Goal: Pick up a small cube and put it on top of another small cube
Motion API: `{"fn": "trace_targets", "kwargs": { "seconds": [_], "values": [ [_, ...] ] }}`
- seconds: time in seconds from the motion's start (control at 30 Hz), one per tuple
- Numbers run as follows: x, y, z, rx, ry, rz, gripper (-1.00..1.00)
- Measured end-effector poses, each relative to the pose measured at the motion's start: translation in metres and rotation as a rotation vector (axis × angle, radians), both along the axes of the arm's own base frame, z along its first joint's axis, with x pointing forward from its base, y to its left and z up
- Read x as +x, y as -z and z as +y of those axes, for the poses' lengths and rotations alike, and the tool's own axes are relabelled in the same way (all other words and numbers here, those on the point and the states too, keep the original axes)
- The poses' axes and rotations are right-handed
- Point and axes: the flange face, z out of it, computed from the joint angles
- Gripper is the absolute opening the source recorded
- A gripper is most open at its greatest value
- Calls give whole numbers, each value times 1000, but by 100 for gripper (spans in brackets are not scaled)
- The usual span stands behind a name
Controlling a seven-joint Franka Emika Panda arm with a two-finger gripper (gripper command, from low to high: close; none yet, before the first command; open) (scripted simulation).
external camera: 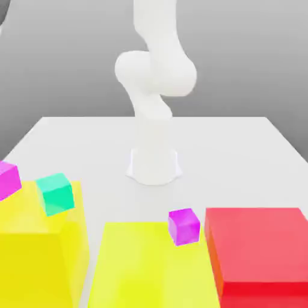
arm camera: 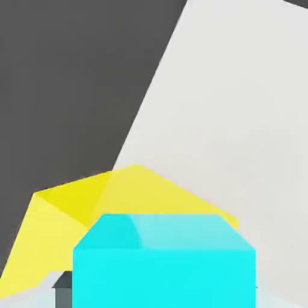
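Cyan cube (arm camera: 163, 261) clamped in my gripper, yellow block (arm camera: 90, 204) just behind it, green cube (external camera: 55, 194) on left yellow block (external camera: 36, 240), purple cube (external camera: 183, 226) beside red block (external camera: 261, 249).

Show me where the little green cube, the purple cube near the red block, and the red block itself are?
Green cube (external camera: 55, 194): exterior view, on its front face.
Purple cube (external camera: 184, 227): exterior view, middle of its front face.
Red block (external camera: 255, 240): exterior view, on its flat top.

Smooth white arm (external camera: 151, 90) – rounded joints, cylindrical base (external camera: 154, 165)
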Motion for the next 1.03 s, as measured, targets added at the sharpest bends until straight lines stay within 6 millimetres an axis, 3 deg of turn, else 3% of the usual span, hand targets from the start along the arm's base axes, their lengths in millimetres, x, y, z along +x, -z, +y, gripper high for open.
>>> {"fn": "trace_targets", "kwargs": {
  "seconds": [0.23, 0.73, 0.9, 0.93, 1.03],
  "values": [
    [30, -39, 67, -73, 85, 88, -100],
    [40, -54, 158, -170, 471, 217, -100],
    [35, 13, 149, -137, 566, 258, -100],
    [34, 22, 149, -136, 567, 259, 100],
    [34, 22, 149, -136, 567, 259, 100]
  ]
}}
